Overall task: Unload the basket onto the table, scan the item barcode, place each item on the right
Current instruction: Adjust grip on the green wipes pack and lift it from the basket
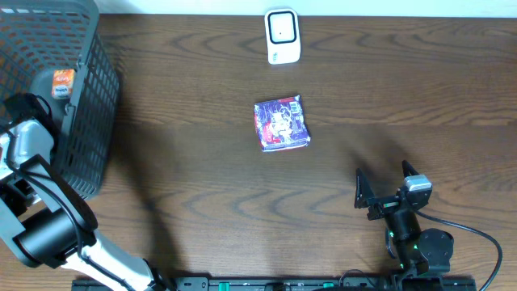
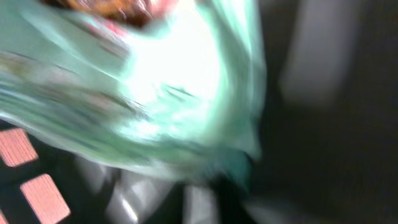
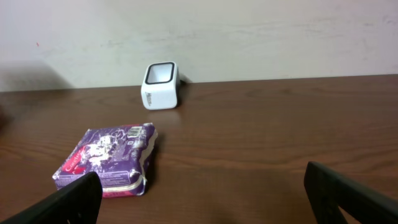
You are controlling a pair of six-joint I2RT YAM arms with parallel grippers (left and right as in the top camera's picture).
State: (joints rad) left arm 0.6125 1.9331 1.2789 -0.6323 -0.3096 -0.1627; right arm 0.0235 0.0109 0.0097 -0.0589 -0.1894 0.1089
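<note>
Two arms are in view. A black mesh basket [image 1: 89, 121] takes in the left arm [image 1: 28, 141], with a blurred mint-green packet [image 2: 155, 93] close against its camera. I cannot tell whether the left gripper holds the packet. The right gripper [image 1: 382, 176] gapes wide and holds nothing. A purple packet [image 1: 281, 123] lies ahead to its left, and the white scanner [image 1: 283, 36] stands beyond.

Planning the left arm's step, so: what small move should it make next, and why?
Probably raise the left gripper slowly out of the basket. A blurred mint-green packet fills its wrist view, so it is right at an item, though no grip is visible; the scanner stands far across the table.
</note>
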